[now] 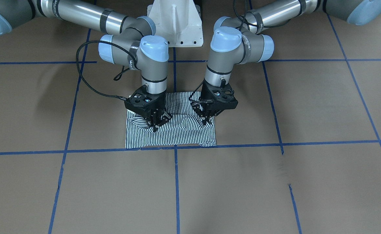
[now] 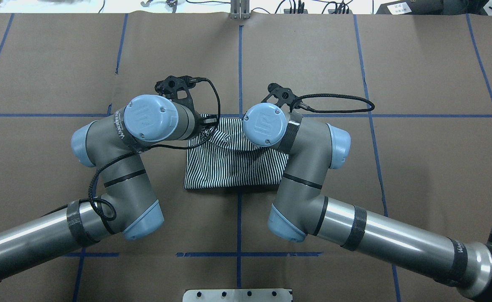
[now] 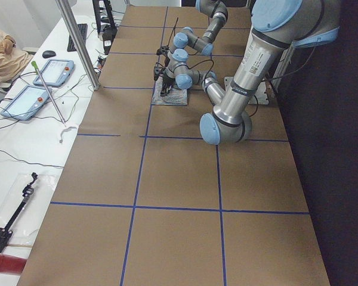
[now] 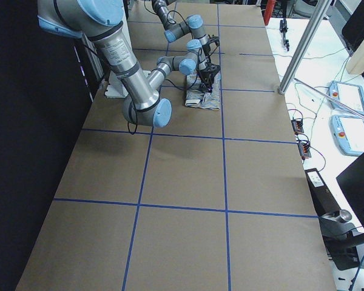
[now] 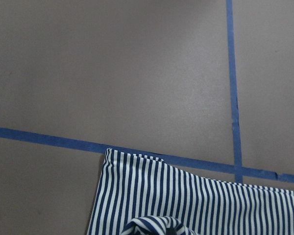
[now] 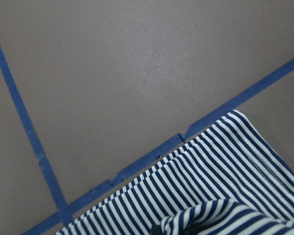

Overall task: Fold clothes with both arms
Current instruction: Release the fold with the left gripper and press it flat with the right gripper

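Observation:
The navy-and-white striped shirt (image 1: 174, 135) lies folded into a small rectangle on the brown table, its far edge along a blue tape line. Both arms reach down onto it from above. My left gripper (image 1: 205, 121) is on the view's right in the front-facing view, its fingers pinched together on a raised pucker of fabric. My right gripper (image 1: 156, 125) is shut on a bunched fold near the other side. In the overhead view the wrists hide both grippers above the shirt (image 2: 233, 167). Each wrist view shows a gathered lump of the shirt (image 5: 157, 223) (image 6: 210, 213) at its lower edge.
The white pedestal base (image 1: 176, 22) stands just behind the shirt. Blue tape lines (image 1: 176, 182) divide the brown tabletop into squares. A side bench with tablets (image 3: 30, 95), cables and a metal post (image 3: 77, 44) runs along the operators' side, where a person's arm (image 3: 0, 56) shows.

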